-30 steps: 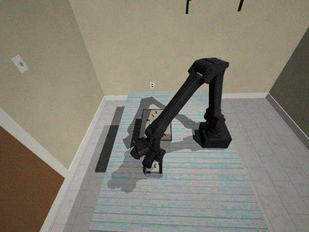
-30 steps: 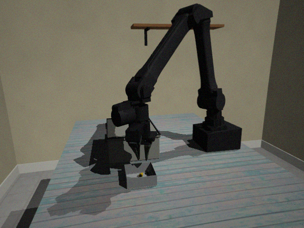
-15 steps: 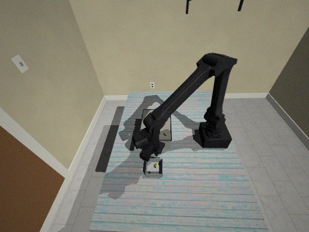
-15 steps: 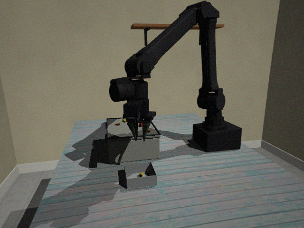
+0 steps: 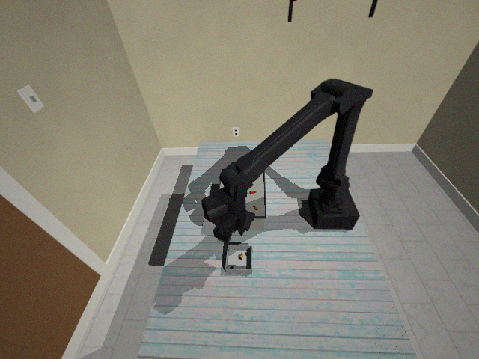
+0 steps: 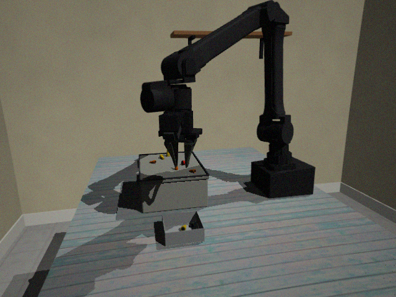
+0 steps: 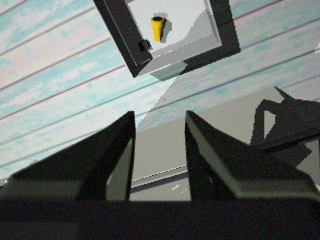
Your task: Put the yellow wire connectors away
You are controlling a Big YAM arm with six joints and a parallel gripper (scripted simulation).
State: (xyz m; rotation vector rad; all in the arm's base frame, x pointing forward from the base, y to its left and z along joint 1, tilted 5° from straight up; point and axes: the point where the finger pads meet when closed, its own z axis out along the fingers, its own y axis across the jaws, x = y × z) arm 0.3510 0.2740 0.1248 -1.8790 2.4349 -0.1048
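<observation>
The small steel junction box (image 6: 179, 230) stands on the table in front of the grey tool case (image 6: 172, 192). One yellow wire connector (image 6: 183, 227) lies inside the box; it also shows in the wrist view (image 7: 158, 27) and in the top view (image 5: 240, 256). The case's lid (image 6: 171, 164) holds two yellow connectors (image 6: 161, 156) (image 6: 167, 154) near its back left, along with orange and red ones. My gripper (image 6: 180, 166) hangs in the air just in front of the case, pointing down. Its fingers stand slightly apart with nothing between them.
An orange connector (image 6: 176, 167) and a red connector (image 6: 183, 162) lie on the lid, behind my fingertips. More orange ones lie at the lid's left (image 6: 153, 161) and right (image 6: 192, 170). My arm's base (image 6: 281, 180) stands right of the case.
</observation>
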